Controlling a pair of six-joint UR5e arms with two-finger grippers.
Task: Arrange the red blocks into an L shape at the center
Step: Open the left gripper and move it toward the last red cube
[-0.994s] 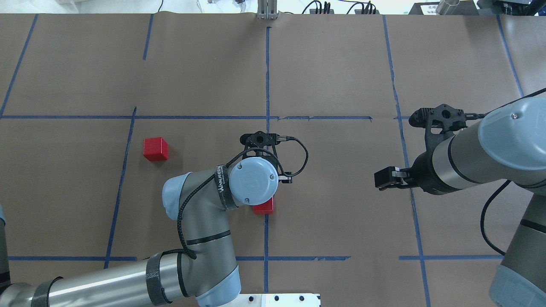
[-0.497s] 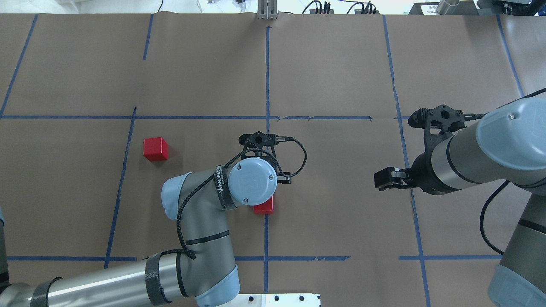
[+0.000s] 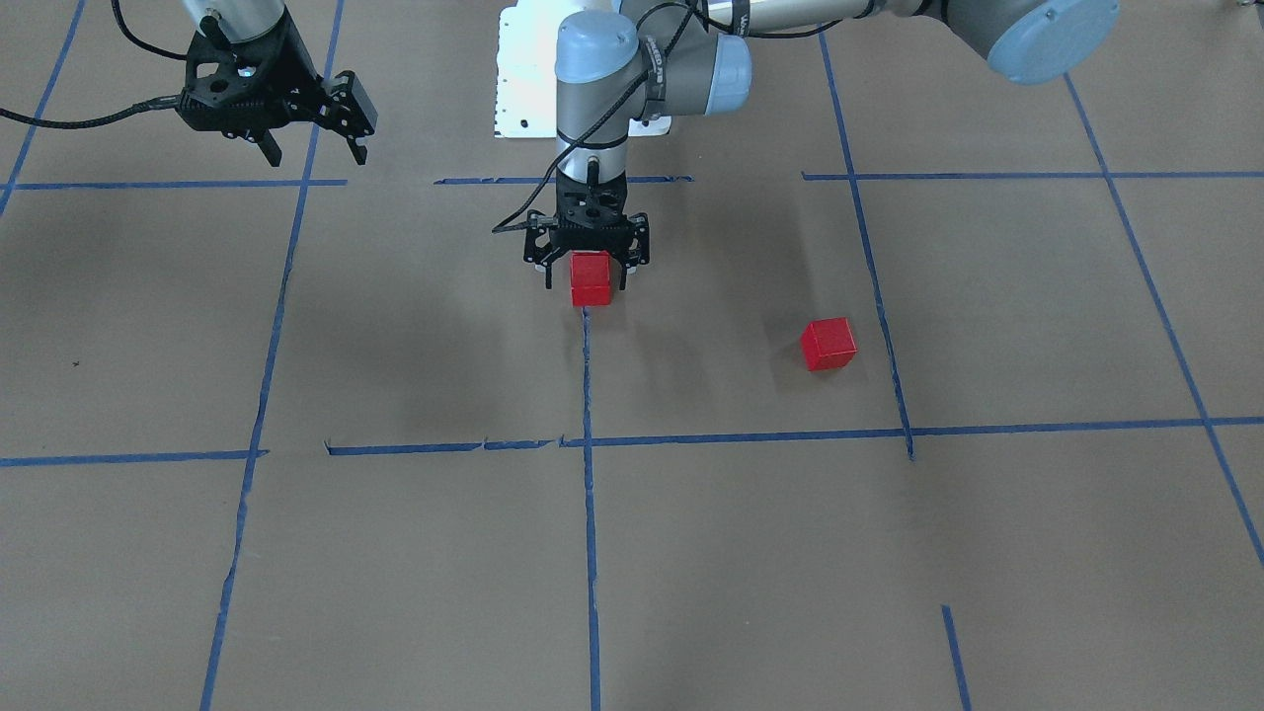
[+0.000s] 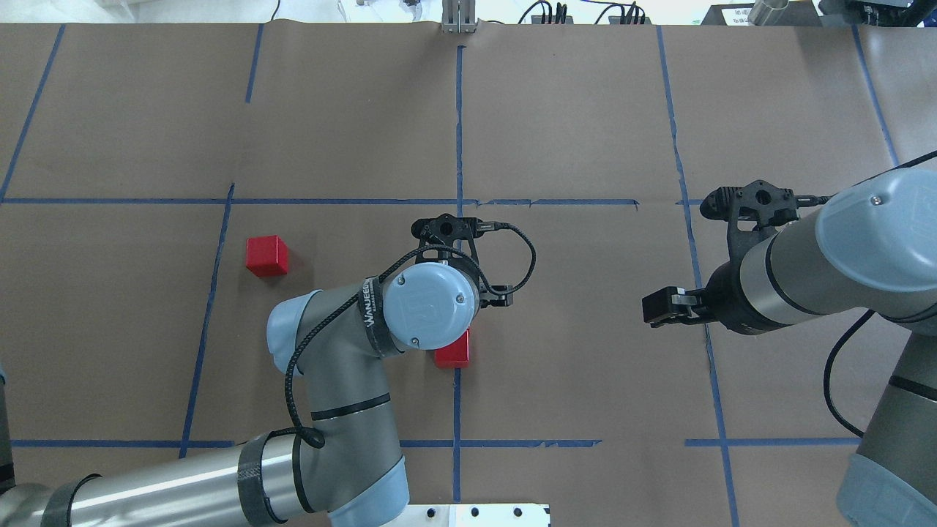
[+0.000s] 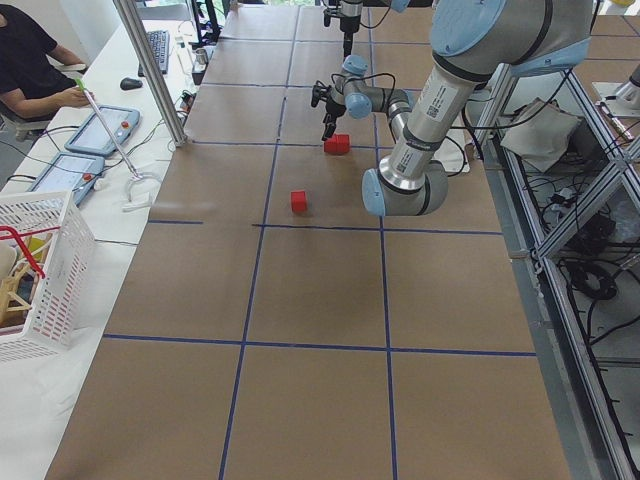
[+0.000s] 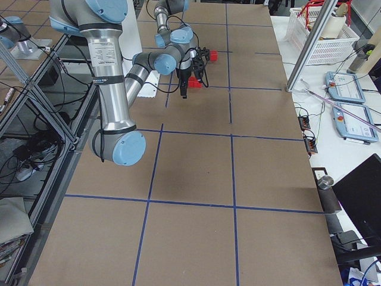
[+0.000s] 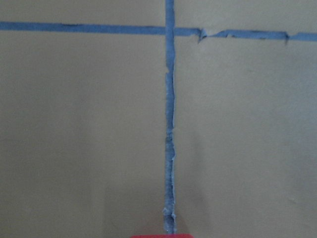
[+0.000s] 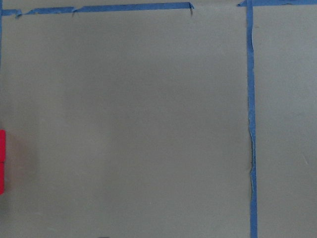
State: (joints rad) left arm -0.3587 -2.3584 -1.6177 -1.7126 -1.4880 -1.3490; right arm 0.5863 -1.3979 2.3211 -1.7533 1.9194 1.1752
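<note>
Brown paper tabletop [image 4: 585,110], marked off by a blue tape grid [image 4: 459,132], is carrying three small cubes, with two red blocks [image 3: 592,293] sitting together at the center.

These two bright, smooth-faced cubes are touching face to face in a short row partway along a tape line. The left gripper [image 3: 589,276] is hovering over them, released, its fingers standing apart with gaps showing on both sides. In the overhead view its wrist is hiding most of the pair. The third red block [image 3: 828,344] is lying alone, well apart, on the robot's left side. The right gripper [image 3: 317,156] is hanging far off at the other side with its jaws spread, holding nothing.
</note>
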